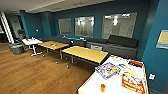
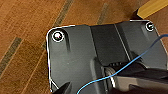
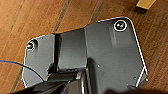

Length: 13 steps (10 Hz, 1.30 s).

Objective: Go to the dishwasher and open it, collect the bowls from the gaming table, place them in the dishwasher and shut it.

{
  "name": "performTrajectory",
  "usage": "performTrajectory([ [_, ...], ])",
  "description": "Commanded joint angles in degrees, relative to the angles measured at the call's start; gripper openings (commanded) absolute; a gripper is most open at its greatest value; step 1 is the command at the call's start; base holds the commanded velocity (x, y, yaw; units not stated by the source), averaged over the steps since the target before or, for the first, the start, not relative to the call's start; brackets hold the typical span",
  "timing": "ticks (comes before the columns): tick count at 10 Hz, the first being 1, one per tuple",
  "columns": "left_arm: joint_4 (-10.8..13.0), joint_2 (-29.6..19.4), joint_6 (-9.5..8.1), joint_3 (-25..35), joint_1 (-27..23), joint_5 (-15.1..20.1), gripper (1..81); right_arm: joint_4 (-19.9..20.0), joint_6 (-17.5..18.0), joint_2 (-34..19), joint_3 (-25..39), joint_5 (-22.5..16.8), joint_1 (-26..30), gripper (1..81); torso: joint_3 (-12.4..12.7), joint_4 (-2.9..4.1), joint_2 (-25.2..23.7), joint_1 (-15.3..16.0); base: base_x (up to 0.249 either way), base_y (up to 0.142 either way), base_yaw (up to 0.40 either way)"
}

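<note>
white table [image 1: 110, 83] with boxed games [image 1: 108, 70], small orange cup [image 1: 102, 87] perhaps – gripper state unclear

Head view: I look from high up, forward and down, over the brown wood-plank floor [image 1: 30, 72] toward far blue walls.
Wrist views: both face straight down, near that floor [image 2: 22, 30] [image 3: 30, 17].
Shared: the planks.

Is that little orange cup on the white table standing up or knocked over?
Upright, as far as shows: the orange cup stands taller than wide on the white table, near its front edge.
</note>
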Motion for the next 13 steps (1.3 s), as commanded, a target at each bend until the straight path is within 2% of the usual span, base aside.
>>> performTrajectory([
  [1, -0.27, -0.17, 0.16, -0.2, -3.32, 2.58, 81.1, 0.09, -0.2, 0.13, -0.05, -2.63, 2.86, 81.1, 0.0, 0.0, 0.0, 0.0, 0.112, 0.12, 0.0],
  [7, -0.27, -0.09, 0.16, -0.2, -3.32, 2.67, 81.1, 0.09, -0.2, 0.13, -0.14, -2.55, 2.77, 81.1, 0.0, 0.0, -0.02, -0.02, 0.112, 0.119, 0.0],
  [11, -0.36, -0.09, 0.07, -0.2, -3.32, 2.67, 81.1, 0.09, -0.2, 0.13, -0.05, -2.55, 2.86, 81.1, 0.0, 0.0, -0.02, -0.06, 0.114, 0.079, 0.0],
  [13, -0.27, -0.17, -0.02, -0.2, -3.32, 2.67, 81.1, 0.09, -0.2, 0.13, -0.05, -2.63, 2.86, 81.1, -0.02, 0.0, 0.02, 0.0, 0.054, 0.0, 0.0],
])
